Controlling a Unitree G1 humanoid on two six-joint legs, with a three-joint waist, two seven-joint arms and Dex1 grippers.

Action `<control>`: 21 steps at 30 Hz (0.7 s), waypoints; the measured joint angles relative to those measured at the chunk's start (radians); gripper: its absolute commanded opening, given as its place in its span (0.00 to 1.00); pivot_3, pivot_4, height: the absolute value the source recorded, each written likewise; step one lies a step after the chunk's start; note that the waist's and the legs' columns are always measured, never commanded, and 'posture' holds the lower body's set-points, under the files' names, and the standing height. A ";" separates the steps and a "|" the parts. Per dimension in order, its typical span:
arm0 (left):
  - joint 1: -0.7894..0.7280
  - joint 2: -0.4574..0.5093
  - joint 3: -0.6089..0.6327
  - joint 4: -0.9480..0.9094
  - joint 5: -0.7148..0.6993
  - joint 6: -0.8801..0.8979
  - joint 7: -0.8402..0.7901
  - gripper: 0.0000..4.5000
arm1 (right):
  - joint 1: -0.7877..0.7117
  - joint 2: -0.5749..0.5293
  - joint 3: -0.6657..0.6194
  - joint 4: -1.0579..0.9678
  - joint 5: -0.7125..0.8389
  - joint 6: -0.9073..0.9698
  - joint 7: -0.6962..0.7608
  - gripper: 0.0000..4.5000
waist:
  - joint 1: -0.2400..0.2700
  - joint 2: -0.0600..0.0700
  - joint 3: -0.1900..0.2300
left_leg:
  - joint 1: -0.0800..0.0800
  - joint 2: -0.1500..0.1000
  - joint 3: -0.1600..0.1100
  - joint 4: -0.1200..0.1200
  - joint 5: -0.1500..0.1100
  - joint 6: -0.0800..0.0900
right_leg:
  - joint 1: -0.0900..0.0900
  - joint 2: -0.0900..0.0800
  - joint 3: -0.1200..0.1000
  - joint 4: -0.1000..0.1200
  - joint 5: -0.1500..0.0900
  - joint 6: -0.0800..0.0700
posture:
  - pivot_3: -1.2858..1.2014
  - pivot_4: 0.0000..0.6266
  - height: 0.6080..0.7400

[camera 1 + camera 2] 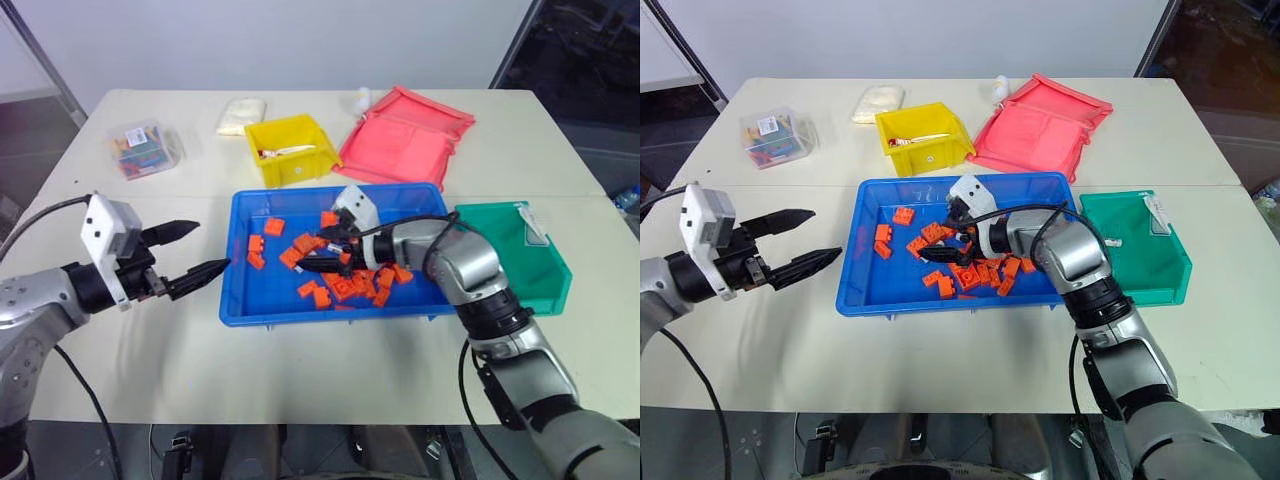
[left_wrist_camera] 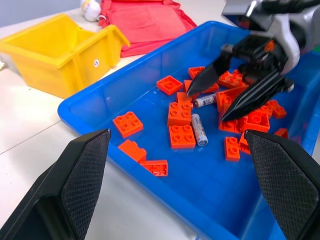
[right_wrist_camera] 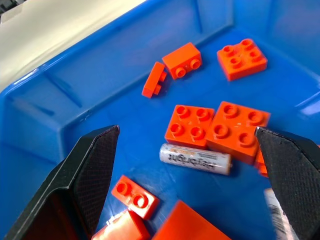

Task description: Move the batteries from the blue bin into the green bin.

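The pale counter (image 1: 330, 370) carries everything. Largest on it is the blue bin (image 1: 240, 290), lying near the middle, with many orange toy bricks (image 1: 274, 227) scattered over its floor. Behind it, toward the far right, lies the pink-red flat tray (image 1: 405, 135), and to the left of that tray stands the yellow bin (image 1: 290, 150). The green bin (image 1: 505, 240) sits just beside the blue bin's right end; a small pale cylinder (image 1: 1114, 241) lies on its floor, too small to name with certainty. A clear box of coloured bits (image 1: 145, 150) stands at the far left of the counter, and a whitish bag (image 1: 243, 113) lies near the yellow bin.

The right hand (image 1: 322, 254) reaches into the blue bin over the bricks, its two black fingers spread wide and holding nothing. The left hand (image 1: 195, 250) hovers over the counter just outside the blue bin's left wall, its fingers also spread wide and empty.

The batteries are in the blue bin among the bricks: one battery (image 3: 196, 159) lies flat between the right hand's fingertips, touching an orange brick, and another battery (image 2: 199, 129) lies beside it.
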 measured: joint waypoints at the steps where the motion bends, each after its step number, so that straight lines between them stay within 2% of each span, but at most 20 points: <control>1: 0.001 -0.004 0.000 0.000 0.000 0.000 0.006 1.00 | -0.004 0.009 0.000 0.007 -0.004 0.007 -0.007 0.99 | 0.000 0.000 0.000 | 0.000 0.000 0.000 0.000 0.000 0.000 | 0.000 0.000 0.000 0.000 0.000 0.000 | 0.52 0.24 1.00; 7: -0.008 -0.021 -0.001 -0.001 0.000 -0.017 0.031 1.00 | -0.024 0.018 0.015 0.026 -0.031 0.016 -0.016 0.99 | 0.000 0.000 0.000 | 0.000 0.000 0.000 0.000 0.000 0.000 | 0.000 0.000 0.000 0.000 0.000 0.000 | 0.52 0.24 1.00; 13: -0.002 -0.037 -0.001 -0.005 0.001 -0.026 0.050 1.00 | -0.018 -0.035 0.092 -0.042 -0.075 0.009 0.009 0.99 | 0.000 0.000 0.000 | 0.000 0.000 0.000 0.000 0.000 0.000 | 0.000 0.000 0.000 0.000 0.000 0.000 | 0.52 0.24 1.00; 21: 0.000 -0.047 -0.007 -0.012 0.004 -0.039 0.059 1.00 | -0.003 -0.041 0.098 -0.089 -0.082 0.034 0.014 0.99 | 0.000 0.000 0.000 | 0.000 0.000 0.000 0.000 0.000 0.000 | 0.000 0.000 0.000 0.000 0.000 0.000 | 0.52 0.24 1.00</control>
